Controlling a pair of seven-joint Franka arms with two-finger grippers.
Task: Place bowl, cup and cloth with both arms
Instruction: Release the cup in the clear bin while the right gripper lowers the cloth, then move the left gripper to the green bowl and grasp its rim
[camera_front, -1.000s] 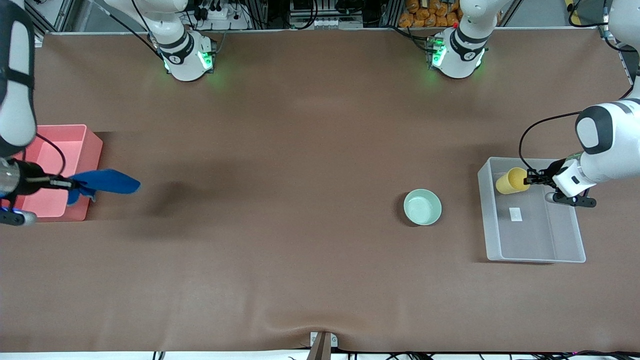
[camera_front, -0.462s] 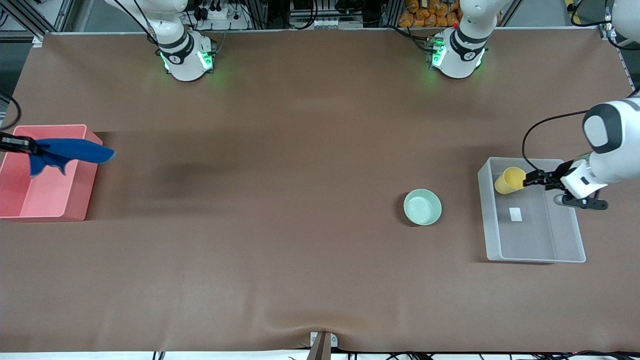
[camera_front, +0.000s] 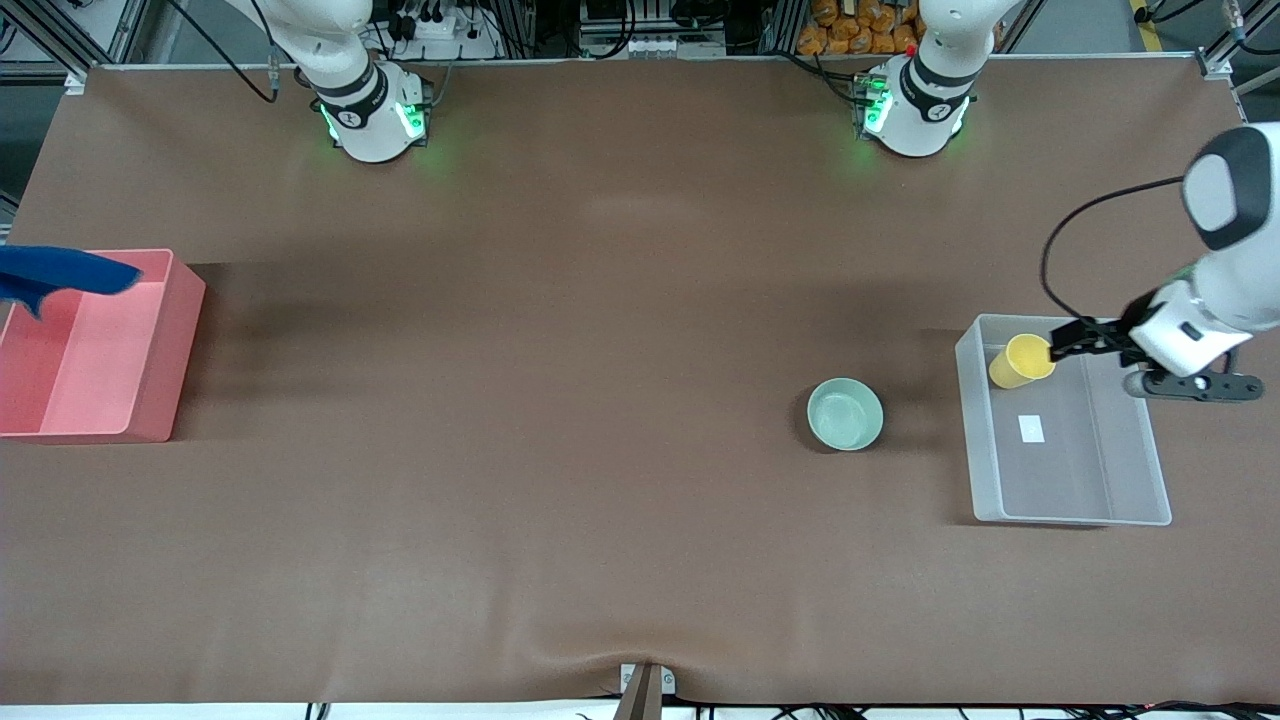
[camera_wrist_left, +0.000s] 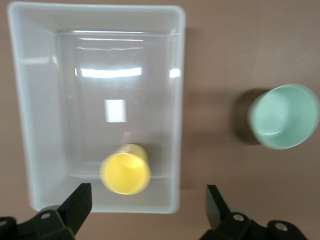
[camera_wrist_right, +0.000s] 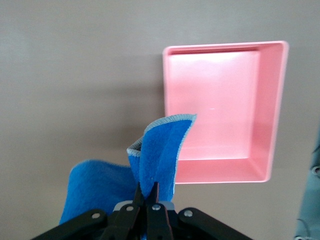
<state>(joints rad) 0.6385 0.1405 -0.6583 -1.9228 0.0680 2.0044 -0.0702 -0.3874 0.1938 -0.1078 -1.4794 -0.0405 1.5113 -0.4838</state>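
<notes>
- Brown desk (camera_front: 600, 400) in the front view: the mint bowl (camera_front: 845, 414) sits beside the clear bin (camera_front: 1140, 480); the yellow cup (camera_front: 1020, 361) is in that bin, tilted, with the left claw (camera_front: 1060, 345) over the bin's corner; the blue cloth (camera_front: 60, 274) hangs over the pink bin (camera_front: 150, 400).
- Left wrist view: the left claw's fingers (camera_wrist_left: 75, 207) are spread wide, nothing between them, above the cup (camera_wrist_left: 125, 173) in the bin (camera_wrist_left: 20, 110); the bowl (camera_wrist_left: 284, 116) stands outside.
- Right wrist view: the right claw (camera_wrist_right: 146, 195) is pinching the cloth (camera_wrist_right: 155, 155), which is near the pink bin (camera_wrist_right: 277, 115).
</notes>
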